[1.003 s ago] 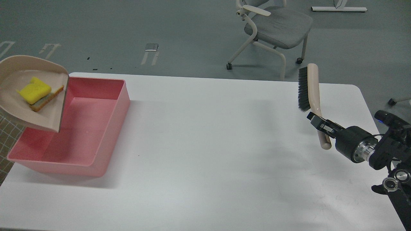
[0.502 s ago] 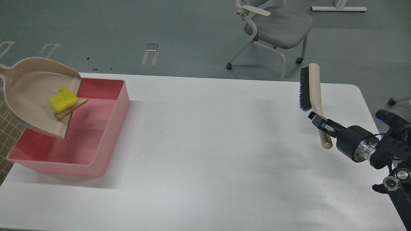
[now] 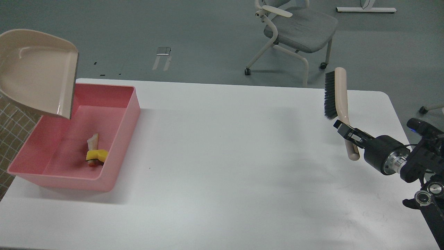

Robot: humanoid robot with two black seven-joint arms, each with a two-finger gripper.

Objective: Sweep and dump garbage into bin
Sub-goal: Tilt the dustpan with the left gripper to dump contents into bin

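The pink bin [image 3: 119, 146] stands on the left of the white table. The yellow sponge [image 3: 97, 155] and the bread slice [image 3: 92, 142] lie inside it, near its front right corner. The empty beige dustpan [image 3: 36, 73] hangs tilted above the bin's far left end; the left gripper holding it is out of view past the left edge. My right gripper [image 3: 347, 133] is shut on the handle of the beige brush [image 3: 338, 93], held upright with its dark bristles facing left, above the table's right side.
A grey office chair [image 3: 295, 31] stands on the floor beyond the table's far edge. The table [image 3: 236, 166] runs wide between the bin and the brush. My right arm [image 3: 412, 163] comes in at the right edge.
The sponge and bread slid out of the dustpan and fell into the bin. The dustpan rose and moved back left, now empty. The right gripper with the brush barely moved.
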